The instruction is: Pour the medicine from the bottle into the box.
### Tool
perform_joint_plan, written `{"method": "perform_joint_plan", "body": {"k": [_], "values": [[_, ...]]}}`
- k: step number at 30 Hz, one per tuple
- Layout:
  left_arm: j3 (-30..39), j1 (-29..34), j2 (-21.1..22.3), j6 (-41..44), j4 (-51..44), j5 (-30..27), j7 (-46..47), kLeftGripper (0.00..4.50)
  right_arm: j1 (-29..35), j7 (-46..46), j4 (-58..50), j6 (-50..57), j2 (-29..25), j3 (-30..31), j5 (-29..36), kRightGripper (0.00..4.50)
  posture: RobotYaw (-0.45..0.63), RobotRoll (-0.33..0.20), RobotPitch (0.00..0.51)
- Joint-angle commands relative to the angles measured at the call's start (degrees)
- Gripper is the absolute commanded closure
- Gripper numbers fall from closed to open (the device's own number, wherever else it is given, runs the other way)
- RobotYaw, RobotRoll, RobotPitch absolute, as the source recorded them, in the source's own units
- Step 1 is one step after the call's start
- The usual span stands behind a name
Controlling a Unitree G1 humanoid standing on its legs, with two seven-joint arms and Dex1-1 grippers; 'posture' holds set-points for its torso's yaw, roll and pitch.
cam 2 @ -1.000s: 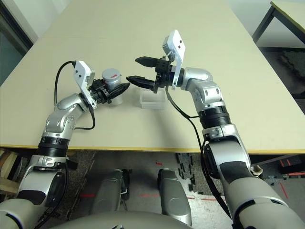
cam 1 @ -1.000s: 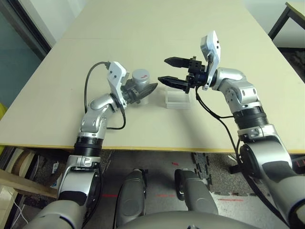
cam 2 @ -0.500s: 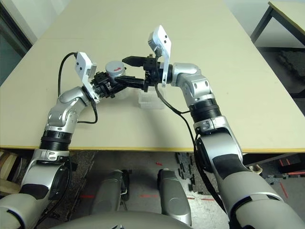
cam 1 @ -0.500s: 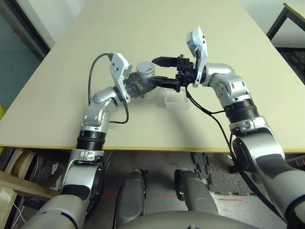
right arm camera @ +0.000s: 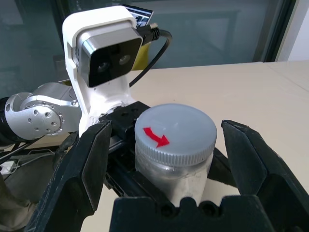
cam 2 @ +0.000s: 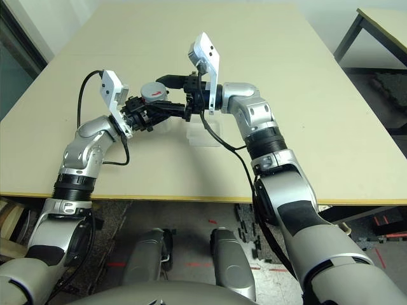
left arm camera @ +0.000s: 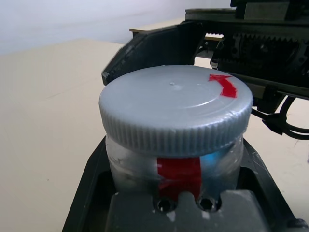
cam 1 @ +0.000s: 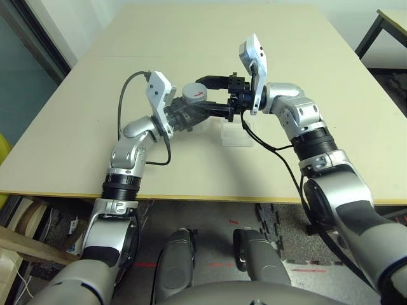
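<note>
Left gripper (cam 1: 184, 117) is clamping the bottle (cam 1: 193, 101) by its clear body, holding it upright above the table (cam 1: 95, 114), up off the surface. The left wrist view is showing the bottle (left arm camera: 176, 145) sitting between the two black fingers (left arm camera: 89, 193), red mark facing that camera, grey cap (left arm camera: 176, 113) still screwed on with a red arrow on top. Right gripper (cam 1: 213, 95) is reaching in from the robot's right, pointing sideways toward the left arm, jaws standing wide apart and straddling the cap. In the right wrist view the cap (right arm camera: 175, 129) is sitting in the gap between the two fingers (right arm camera: 79, 169), with clear space on both sides, so the fingers aren't touching it. One right finger is passing behind the cap and the other in front of it in the head views. The box (cam 1: 236, 134) is lying flat on the table just beside the bottle, on the robot's right, under the right gripper's wrist. Can't tell if any medicine is in the box or in the bottle; the bottle's contents are too cloudy to read through the plastic.
</note>
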Motion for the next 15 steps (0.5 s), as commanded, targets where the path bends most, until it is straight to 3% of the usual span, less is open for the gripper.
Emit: {"method": "perform_joint_plan", "body": {"k": [1,4,8,15], "values": [[-0.63,0.9,-0.03,-0.16,-0.7,-0.32,-0.33,1.87,-0.98,-0.12,1.23,-0.85,0.2,-0.27,-0.66,0.0,-0.07,0.0,0.099],[-0.57,1.16,0.12,0.12,-1.03,-0.37,-0.29,1.87,-0.91,-0.28,1.2,-0.93,0.38,-0.33,-0.57,0.62,-0.07,0.0,0.104],[-0.49,1.66,0.46,0.49,-1.54,-0.45,-0.35,1.87,-0.74,-0.36,1.37,-1.33,0.61,-0.21,-0.7,1.93,-0.07,0.0,0.108],[-0.32,1.72,0.95,1.95,-2.55,-1.01,-0.61,1.87,-2.2,1.73,4.19,-4.06,0.4,0.18,-1.45,1.93,-0.07,0.0,0.111]]}}
